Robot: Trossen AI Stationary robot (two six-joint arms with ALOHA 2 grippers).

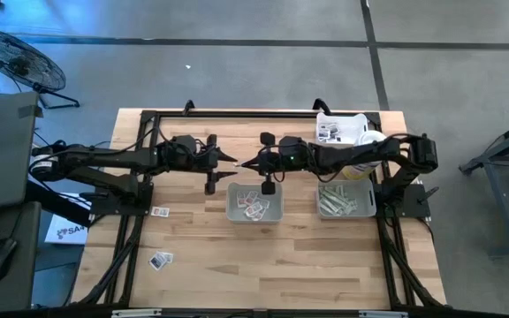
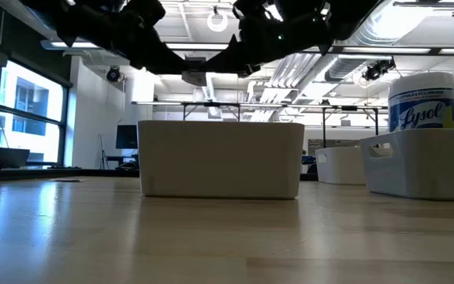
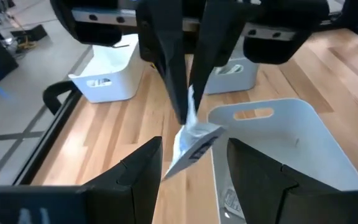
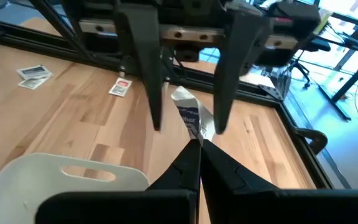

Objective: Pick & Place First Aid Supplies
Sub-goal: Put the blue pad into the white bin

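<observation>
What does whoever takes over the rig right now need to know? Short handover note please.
Right gripper: shut on a white packet, held in mid-air over the table between the two arms.
Left gripper: open, fingers either side of the same packet, not closed on it; looks like a handover in progress.
Done: several white packets lie in the middle tray; pale strips lie in the right tray.
Left: the held packet; one packet on the table by the left arm's base; two near the front-left.
Back-right bin holds more packets; a Lysol tub stands behind the right tray.
</observation>
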